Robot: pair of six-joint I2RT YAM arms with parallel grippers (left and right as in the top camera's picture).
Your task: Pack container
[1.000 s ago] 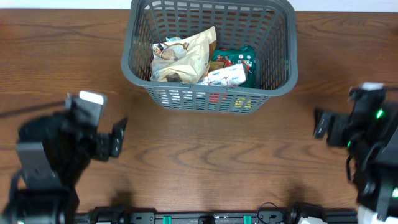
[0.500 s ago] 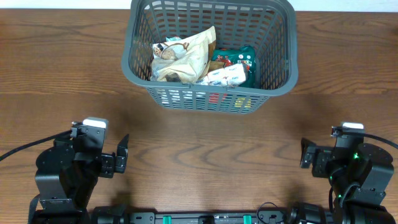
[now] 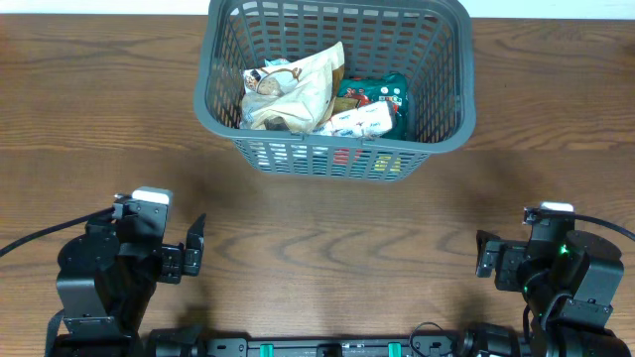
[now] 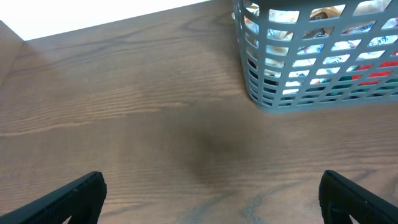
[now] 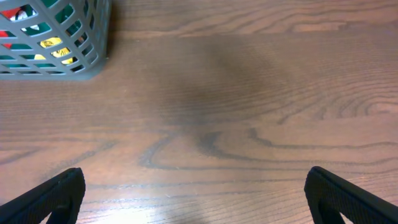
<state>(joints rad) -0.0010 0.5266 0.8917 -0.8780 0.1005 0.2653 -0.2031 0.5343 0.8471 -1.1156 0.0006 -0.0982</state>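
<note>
The dark grey slotted container (image 3: 214,94) stands at the back middle of the table and holds several snack packets: a beige bag (image 3: 298,89), a white packet (image 3: 357,121) and a green packet (image 3: 382,94). It also shows in the left wrist view (image 4: 261,93) and the right wrist view (image 5: 93,62). My left gripper (image 3: 193,248) is open and empty at the front left. My right gripper (image 3: 486,256) is open and empty at the front right. Both are far from the container, over bare wood.
The wooden table (image 3: 327,228) stretches between the two arms and the container. A white wall edge (image 4: 93,18) shows behind the table in the left wrist view. Cables run off at the front corners.
Both arms have pulled back toward the front edge and settled low. The right arm moved slightly more in the last half second. The container's contents have not moved.
</note>
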